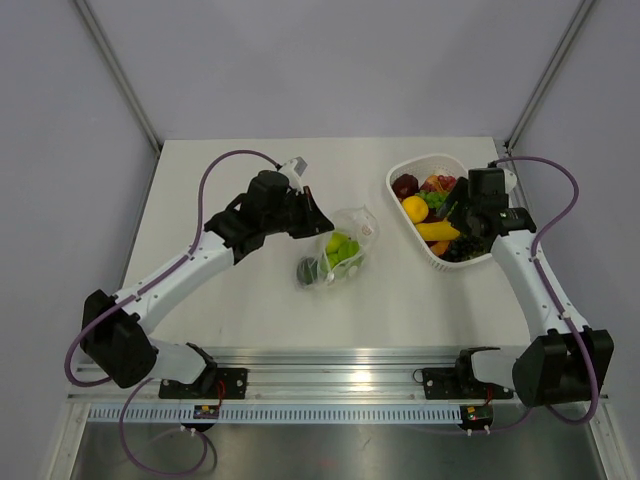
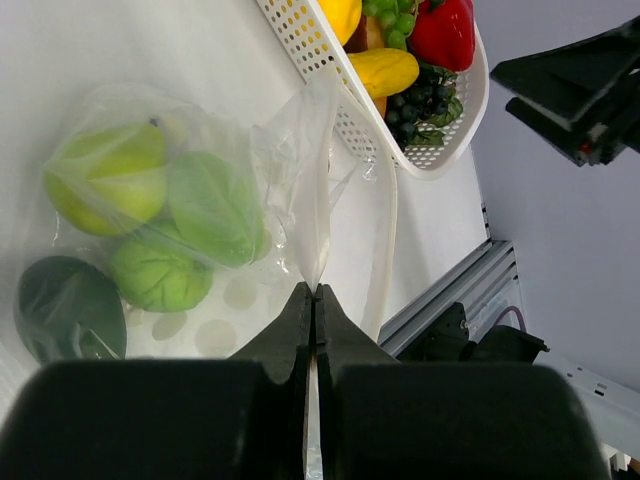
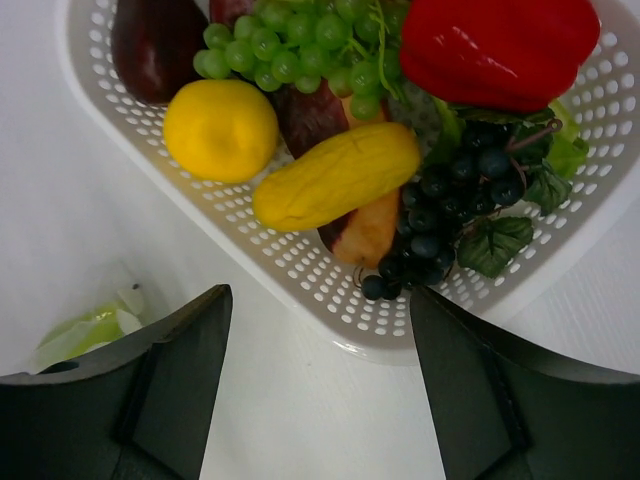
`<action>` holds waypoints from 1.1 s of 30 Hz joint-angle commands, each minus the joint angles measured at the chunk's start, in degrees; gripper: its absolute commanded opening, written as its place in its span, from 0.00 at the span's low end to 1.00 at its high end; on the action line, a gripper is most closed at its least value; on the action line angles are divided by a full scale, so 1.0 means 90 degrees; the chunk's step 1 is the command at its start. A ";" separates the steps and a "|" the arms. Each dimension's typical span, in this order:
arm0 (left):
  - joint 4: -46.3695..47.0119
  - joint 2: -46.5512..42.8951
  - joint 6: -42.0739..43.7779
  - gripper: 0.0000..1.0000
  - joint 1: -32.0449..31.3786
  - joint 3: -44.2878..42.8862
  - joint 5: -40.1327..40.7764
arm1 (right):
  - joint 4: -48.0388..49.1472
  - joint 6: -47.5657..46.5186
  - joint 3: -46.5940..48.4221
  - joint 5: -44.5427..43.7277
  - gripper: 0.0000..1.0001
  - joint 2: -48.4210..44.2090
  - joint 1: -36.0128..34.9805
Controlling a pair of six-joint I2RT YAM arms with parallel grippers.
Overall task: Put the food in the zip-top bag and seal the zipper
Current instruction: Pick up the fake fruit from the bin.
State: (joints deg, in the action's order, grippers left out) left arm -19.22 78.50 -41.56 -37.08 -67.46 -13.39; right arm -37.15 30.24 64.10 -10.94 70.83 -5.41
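Filling seems in hand: beside the white perforated plastic basket [image 1: 400, 172], the left gripper [image 2: 313, 295] pinches the mouth edge of the small clear crinkly zip-top bag [image 2: 290, 150] holding green toy food [image 2: 212, 205], while the right gripper [image 3: 318, 300], wide open and empty above that basket, must probably next descend onto the yellow glossy toy vegetable [image 3: 335, 175].

You have open surface [image 1: 400, 310] across the upper left and lower middle of the top view. The basket [image 1: 428, 159] crowds the upper right, the bag [image 1: 345, 245] sits centre, and the left arm [image 1: 190, 262] crosses diagonally.
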 commanded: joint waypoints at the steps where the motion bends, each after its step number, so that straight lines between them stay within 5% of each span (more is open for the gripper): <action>1: 0.0065 -0.0304 0.0145 0.00 -0.0030 -0.0131 0.0111 | 0.0241 -0.0196 0.0036 -0.0366 0.80 0.0098 0.0093; 8: 0.0154 -0.0353 0.0281 0.00 -0.0030 0.0005 -0.0065 | 0.0075 -0.0654 0.0504 -0.1157 0.89 0.0889 0.0415; 14: 0.0153 -0.0256 0.0389 0.00 -0.0030 -0.0043 -0.0221 | 0.0250 -0.0528 0.0623 -0.0446 0.90 0.1368 0.0416; 25: 0.0037 -0.0246 0.0555 0.00 -0.0030 -0.0092 -0.0378 | 0.0777 0.0155 0.0710 -0.0191 0.82 0.2111 0.0416; 33: 0.0075 -0.0226 0.0546 0.00 -0.0021 -0.0092 -0.0534 | 0.0700 -0.0410 0.1627 -0.0249 0.66 0.2793 0.0416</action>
State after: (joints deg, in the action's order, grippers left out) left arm -20.16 77.69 -37.47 -37.12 -67.35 -16.19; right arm -32.53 28.97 73.82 -12.51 94.17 -1.72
